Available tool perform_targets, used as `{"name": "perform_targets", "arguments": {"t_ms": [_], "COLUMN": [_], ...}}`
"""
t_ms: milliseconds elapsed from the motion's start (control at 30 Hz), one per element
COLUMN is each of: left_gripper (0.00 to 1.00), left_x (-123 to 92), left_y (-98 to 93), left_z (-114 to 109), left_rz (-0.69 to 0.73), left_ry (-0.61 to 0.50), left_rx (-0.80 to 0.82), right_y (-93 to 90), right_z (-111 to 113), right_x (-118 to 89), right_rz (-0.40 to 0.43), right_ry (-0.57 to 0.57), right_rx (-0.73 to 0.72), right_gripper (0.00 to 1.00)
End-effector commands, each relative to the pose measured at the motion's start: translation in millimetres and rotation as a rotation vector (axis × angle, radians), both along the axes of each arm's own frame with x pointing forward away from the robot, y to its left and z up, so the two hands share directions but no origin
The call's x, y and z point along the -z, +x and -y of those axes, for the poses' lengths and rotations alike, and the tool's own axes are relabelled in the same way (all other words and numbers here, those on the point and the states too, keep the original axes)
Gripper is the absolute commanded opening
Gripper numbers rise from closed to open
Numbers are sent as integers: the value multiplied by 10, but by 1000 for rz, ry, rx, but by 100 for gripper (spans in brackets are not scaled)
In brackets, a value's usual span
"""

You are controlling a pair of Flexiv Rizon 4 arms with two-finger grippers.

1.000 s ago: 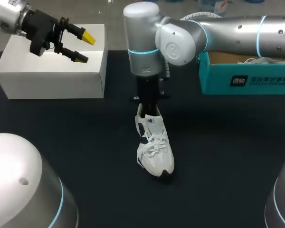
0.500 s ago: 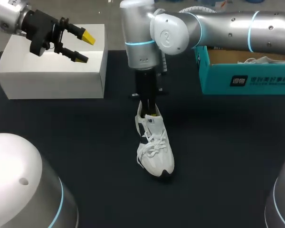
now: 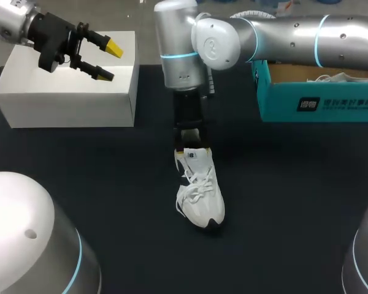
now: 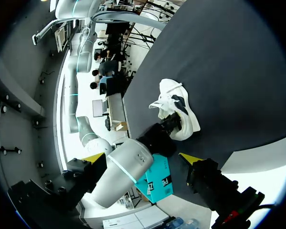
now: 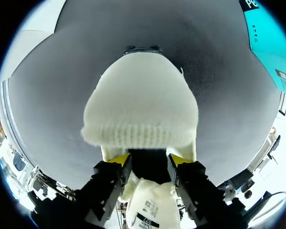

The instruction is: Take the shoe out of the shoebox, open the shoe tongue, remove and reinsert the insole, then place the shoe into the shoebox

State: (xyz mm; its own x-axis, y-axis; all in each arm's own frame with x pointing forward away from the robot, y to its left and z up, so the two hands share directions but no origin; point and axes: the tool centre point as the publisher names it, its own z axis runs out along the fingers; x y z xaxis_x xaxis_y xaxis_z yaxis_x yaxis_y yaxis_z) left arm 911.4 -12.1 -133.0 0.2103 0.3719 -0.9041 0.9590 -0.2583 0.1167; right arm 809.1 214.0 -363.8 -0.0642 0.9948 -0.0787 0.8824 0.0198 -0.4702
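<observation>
DOWN AT THE HEEL: The right gripper (image 3: 188,146) points down at a slant at the heel end of the white shoe (image 3: 200,191). Its yellow fingertips (image 5: 114,159) stand apart and dip into the shoe's mouth, one at each side of the opening, just short of the knitted heel collar (image 5: 138,136). Nothing shows clamped between them, so the claw reads as open. The labelled tongue (image 5: 150,210) lies between the fingers, nearer the wrist. The placing suggests work at the opening, either lifting the tongue or reaching for the insole, which is out of sight.

The shoe rests on its sole at the middle of the black table (image 3: 294,202), toe toward the robot and well apart from both boxes. The left gripper (image 3: 107,61) hangs wide open and empty above the white box (image 3: 67,98) at the table's far left, seemingly parked clear of the work.

At far right the teal shoebox (image 3: 319,103) stands open-topped. It shows brown card inside and something white at its right end, too little of it visible to name. The shoe's return to the box is not yet due.
</observation>
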Motion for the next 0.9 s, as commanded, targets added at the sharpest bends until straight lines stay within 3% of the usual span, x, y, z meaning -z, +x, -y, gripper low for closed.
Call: {"name": "perform_targets", "arguments": {"t_ms": [33, 900], "left_gripper": [100, 100], "left_x": [-4, -4], "left_y": [-8, -8], "left_z": [0, 0], "left_rz": [2, 2], "left_ry": [3, 3], "left_rx": [-1, -1], "right_y": [-2, -160], "right_z": [0, 0], "right_x": [1, -176], "right_rz": [-2, 3], "right_ry": [-1, -51], "right_rx": [2, 52], "right_gripper": [100, 100]}}
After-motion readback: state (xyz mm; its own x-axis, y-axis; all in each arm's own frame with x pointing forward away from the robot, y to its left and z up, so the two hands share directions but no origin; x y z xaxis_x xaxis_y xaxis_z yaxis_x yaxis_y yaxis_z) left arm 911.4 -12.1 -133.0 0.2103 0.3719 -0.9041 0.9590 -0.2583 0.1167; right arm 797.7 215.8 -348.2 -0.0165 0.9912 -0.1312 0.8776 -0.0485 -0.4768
